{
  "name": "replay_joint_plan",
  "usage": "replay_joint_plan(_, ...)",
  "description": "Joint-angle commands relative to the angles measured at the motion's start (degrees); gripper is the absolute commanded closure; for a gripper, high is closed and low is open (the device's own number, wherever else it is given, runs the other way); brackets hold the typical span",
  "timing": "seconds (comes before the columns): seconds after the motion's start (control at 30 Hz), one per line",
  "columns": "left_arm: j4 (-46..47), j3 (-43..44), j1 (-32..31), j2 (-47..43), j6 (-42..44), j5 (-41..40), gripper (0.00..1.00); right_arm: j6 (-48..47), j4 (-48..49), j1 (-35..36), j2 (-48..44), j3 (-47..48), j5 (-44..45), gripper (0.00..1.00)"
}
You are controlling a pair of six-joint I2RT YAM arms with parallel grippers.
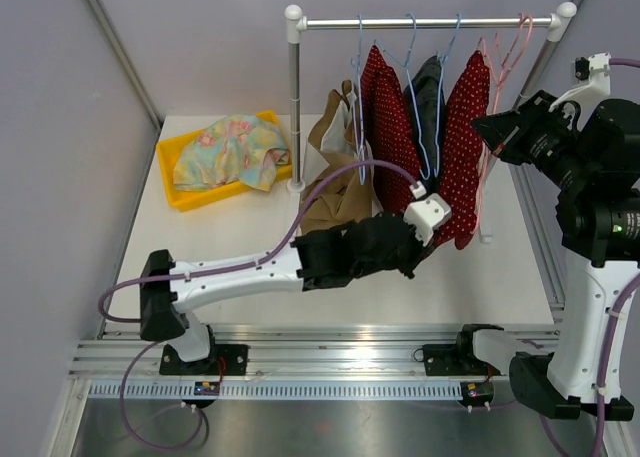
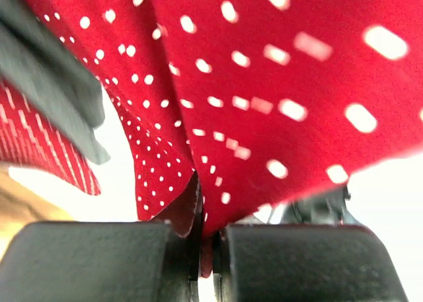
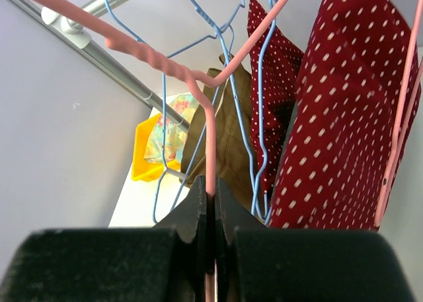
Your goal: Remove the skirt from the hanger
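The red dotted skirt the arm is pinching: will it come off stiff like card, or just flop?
Probably floppy: the skirt hangs in soft folds and bunches where the left pincer pinches its hem. Likely light, since a thin pink hanger seems to carry it. The hanger could swing when tugged, though the right pincer grips it.

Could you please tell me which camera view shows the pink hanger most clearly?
The right wrist view: the pink hanger is close up, its wire pinched in the shut right gripper. The top external view shows it as thin pink lines on the rail; the left wrist view shows none of it.
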Motion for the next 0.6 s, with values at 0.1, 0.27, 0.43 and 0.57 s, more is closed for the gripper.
replay_joint_plan(0.1,2.7,-17.1,-12.8,-12.7,-6.7,-10.7,1.00,-2.5,3.3,0.1,1.8,3.1,2.1,1.00)
replay_joint_plan(0.27,-3.6,-25.5,-25.4,-12.9,-18.1,-18.2,1.00,-3.3,2.8,0.1,4.5,5.6,3.9,1.00)
replay_joint_plan(0.43,-8.9,-27.1,-32.7,-12.2,-27.5,-21.1,1.00,-4.2,3.6,0.1,7.3,6.5,6.1,1.00)
replay_joint_plan(0.57,-10.2,-27.2,-36.5,-12.3,-32.7,-23.4,1.00,-3.8,6.4,0.1,9.8,6.8,7.9,1.00)
